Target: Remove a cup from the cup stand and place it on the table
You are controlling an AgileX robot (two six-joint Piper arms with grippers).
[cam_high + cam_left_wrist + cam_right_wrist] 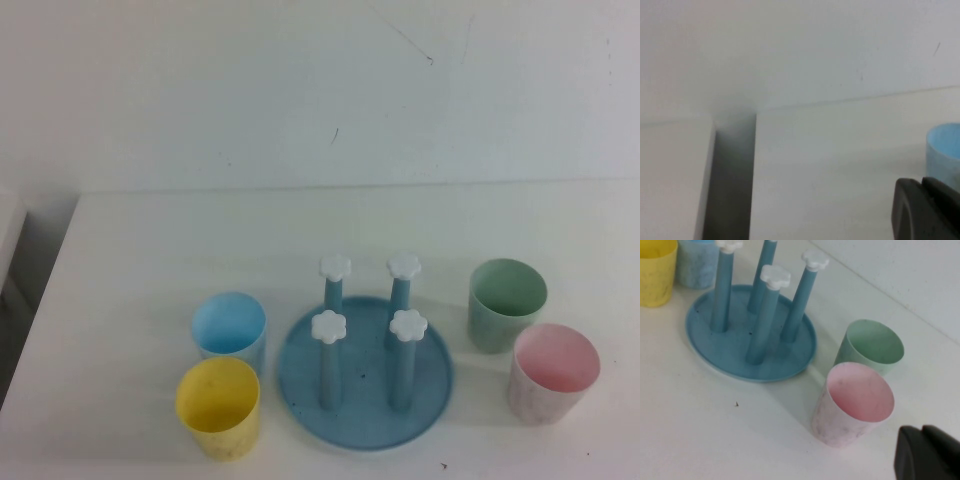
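The pale pink cup (552,372) stands upright on the white table (150,250), right of the blue cup stand (365,420). The stand's four posts with white flower caps are bare. In the right wrist view the pink cup (855,405) is close in front of my right gripper (922,432), which is shut and empty, apart from the cup, with the stand (730,355) beyond. My left gripper (921,184) is shut and empty, near the light blue cup (945,150). Neither gripper shows in the high view.
A green cup (507,303) stands just behind the pink one. A light blue cup (229,333) and a yellow cup (218,407) stand left of the stand. The table's left edge borders a dark gap (732,175).
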